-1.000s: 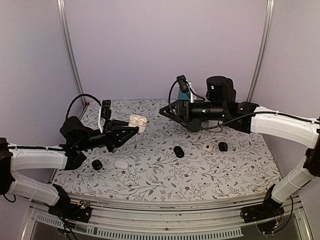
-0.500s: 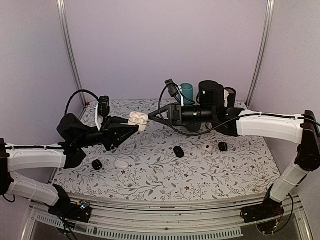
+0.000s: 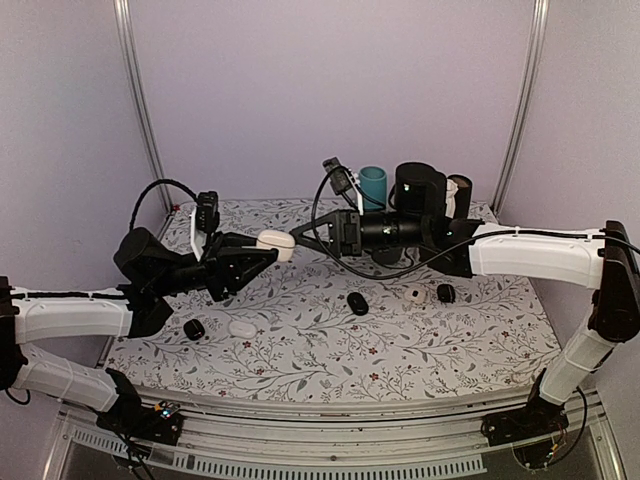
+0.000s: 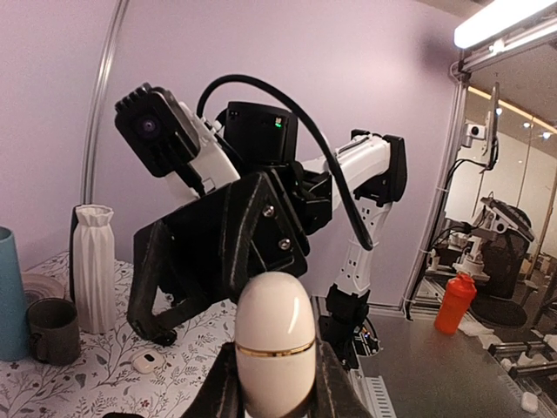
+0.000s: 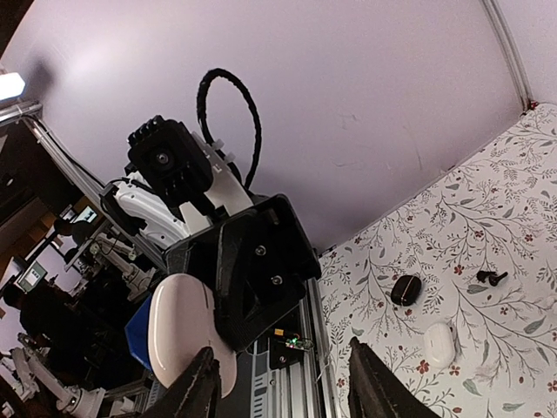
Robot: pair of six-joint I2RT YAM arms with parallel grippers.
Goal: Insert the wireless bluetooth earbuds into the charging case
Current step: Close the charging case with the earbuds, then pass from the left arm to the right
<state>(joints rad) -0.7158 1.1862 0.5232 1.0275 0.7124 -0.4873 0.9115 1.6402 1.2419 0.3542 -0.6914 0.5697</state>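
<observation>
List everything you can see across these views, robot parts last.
held white case: 1, white with a gold seam, closed, in the left gripper above the table
white pebble case: 1, white, table front left
black oval items: 3, black, table centre, front left and right
small white item: 1, white, beside the right black one
tiny black piece: 1, black, near the pebble case; too small to identify
teal cup: 1, teal, table back
white vase: 1, white, table back
dark mug: 1, dark grey, by the cup
table: 1, floral top
left gripper: shut on the held case
right gripper: open, next to that case
</observation>
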